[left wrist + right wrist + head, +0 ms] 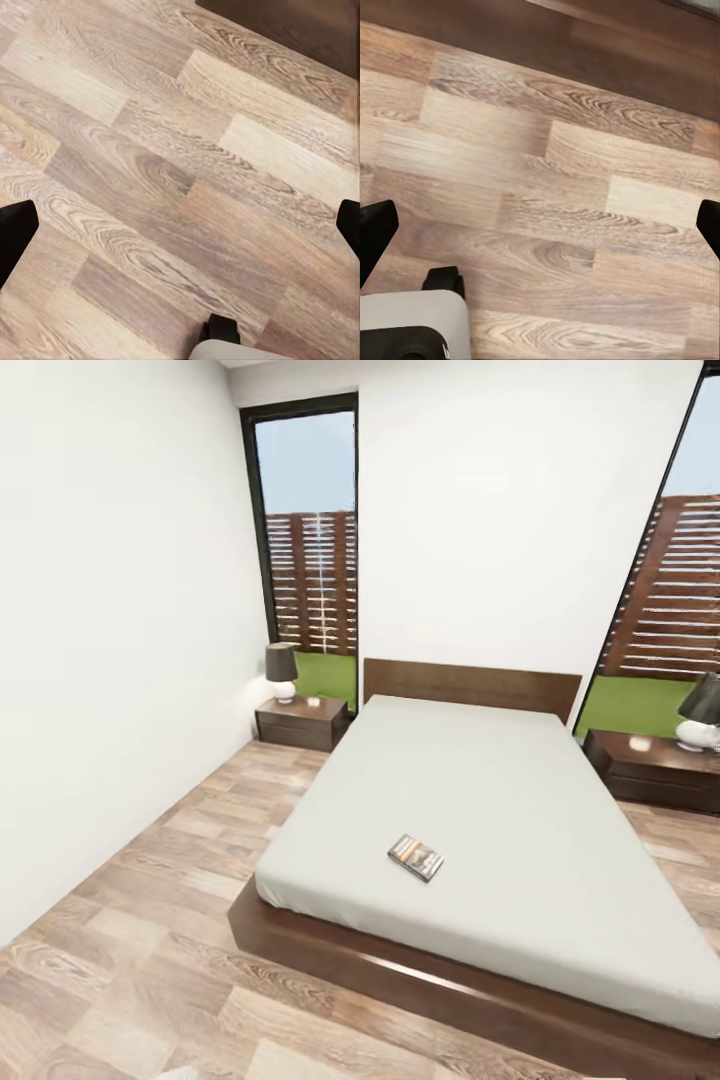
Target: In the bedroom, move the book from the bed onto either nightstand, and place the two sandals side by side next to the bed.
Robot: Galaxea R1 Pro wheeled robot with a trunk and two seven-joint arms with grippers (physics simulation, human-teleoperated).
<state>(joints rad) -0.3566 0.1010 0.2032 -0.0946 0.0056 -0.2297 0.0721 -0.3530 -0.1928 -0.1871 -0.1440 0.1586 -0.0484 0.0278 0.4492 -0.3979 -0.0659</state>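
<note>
- Left gripper [180, 221]: its dark fingers [15, 232] are seen at opposite edges of the left wrist view, spread wide, with nothing held between them. Mostly wood-plank floor [150, 172] lies beyond, with a dark brown corner of the bed frame.
- Right gripper [540, 225]: its fingers [375, 229] are likewise set wide apart and empty, over plank floor; a dark brown band, taken to be the bed frame, crosses the far side of that view.
- A grey and black part of the robot's body [409, 326] is noted in the right wrist view.
- The book [415, 857] is recorded lying flat on the mattress of the bed [480, 800], near the foot edge and towards the left side of the bed in the head view.
- Long axis of the book: run diagonally across the mattress, one short end towards the left nightstand, the other towards the foot of the bed.
- Cover: dark with an orange band; lettering too small to be read.
- Left nightstand [300, 722]: set beside the headboard, a dark-shaded lamp [282, 672] carried on top.
- Right nightstand [655, 770]: a second lamp [700, 715] carried.
- Room: white walls, two tall dark-framed windows [310, 550], slatted fence and grass outside.
</note>
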